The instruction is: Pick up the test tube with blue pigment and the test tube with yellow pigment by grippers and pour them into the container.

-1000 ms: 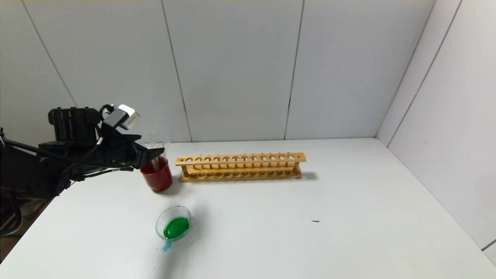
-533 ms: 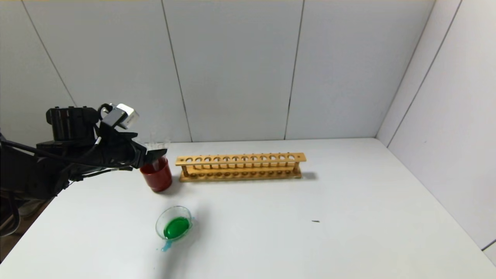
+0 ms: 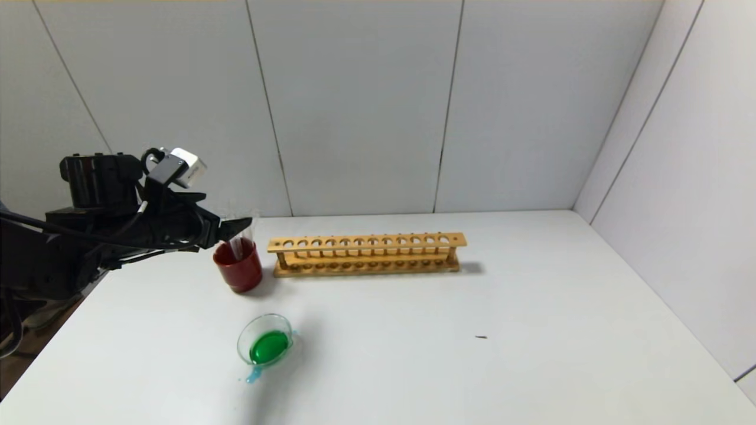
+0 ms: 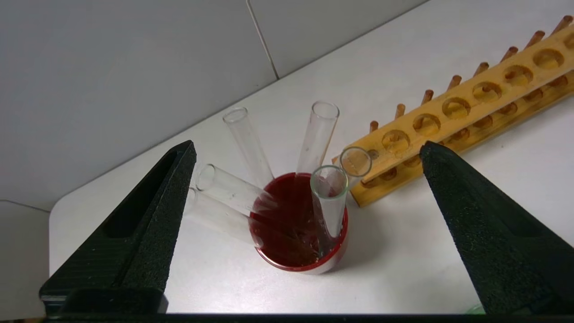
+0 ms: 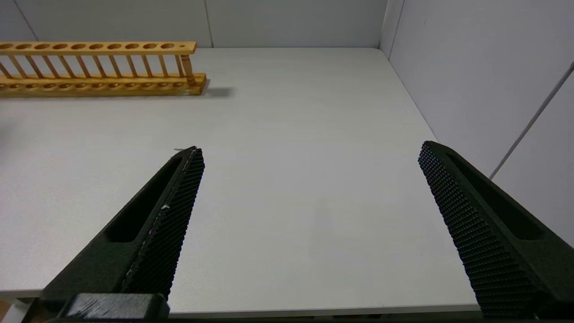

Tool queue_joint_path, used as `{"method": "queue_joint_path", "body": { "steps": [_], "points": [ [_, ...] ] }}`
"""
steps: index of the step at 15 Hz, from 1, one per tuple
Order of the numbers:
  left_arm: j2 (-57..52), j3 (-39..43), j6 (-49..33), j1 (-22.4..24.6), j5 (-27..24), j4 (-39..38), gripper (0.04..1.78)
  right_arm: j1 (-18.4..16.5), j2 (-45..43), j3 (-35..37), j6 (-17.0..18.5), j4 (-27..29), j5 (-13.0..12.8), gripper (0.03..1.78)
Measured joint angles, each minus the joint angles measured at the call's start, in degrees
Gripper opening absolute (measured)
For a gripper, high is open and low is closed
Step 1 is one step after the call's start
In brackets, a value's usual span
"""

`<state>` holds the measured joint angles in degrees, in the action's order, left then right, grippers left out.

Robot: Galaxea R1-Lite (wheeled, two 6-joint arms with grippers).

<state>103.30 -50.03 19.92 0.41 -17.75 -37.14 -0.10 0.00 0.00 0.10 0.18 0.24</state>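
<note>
My left gripper (image 3: 239, 226) hangs open and empty just above the dark red cup (image 3: 239, 273) at the table's back left. In the left wrist view the gripper (image 4: 307, 148) straddles the cup (image 4: 334, 264), which holds several colourless clear tubes (image 4: 329, 197) leaning outward. No tube with blue or yellow liquid shows in any view. The container (image 3: 282, 322), a shallow clear glass dish, sits in front of the cup and holds green liquid; a small blue spill (image 3: 254, 374) lies at its near edge. My right gripper (image 5: 310, 148) is open and empty over the table's front right edge, outside the head view.
An empty wooden tube rack (image 3: 366, 254) stands to the right of the red cup; it also shows in the left wrist view (image 4: 471, 112) and the right wrist view (image 5: 98, 67). A small dark speck (image 3: 481, 337) lies on the white table. Grey walls close the back and right.
My left gripper has risen a little and opened wider. The tubes stay in the cup. The dish has not moved.
</note>
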Motion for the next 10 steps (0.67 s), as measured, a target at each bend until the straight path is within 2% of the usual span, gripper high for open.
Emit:
{"method": "queue_joint_path", "body": {
  "steps": [6,10],
  "points": [
    [-3.28,-3.38,0.04,0.0,0.33,0.52,1.75,0.0,0.0,0.0,0.0,0.0,-0.02,1.75],
    [-11.35,-1.65,0.34,0.22,2.05,1.45,1.75,0.0,0.0,0.0,0.0,0.0,-0.02,1.75]
  ]
}}
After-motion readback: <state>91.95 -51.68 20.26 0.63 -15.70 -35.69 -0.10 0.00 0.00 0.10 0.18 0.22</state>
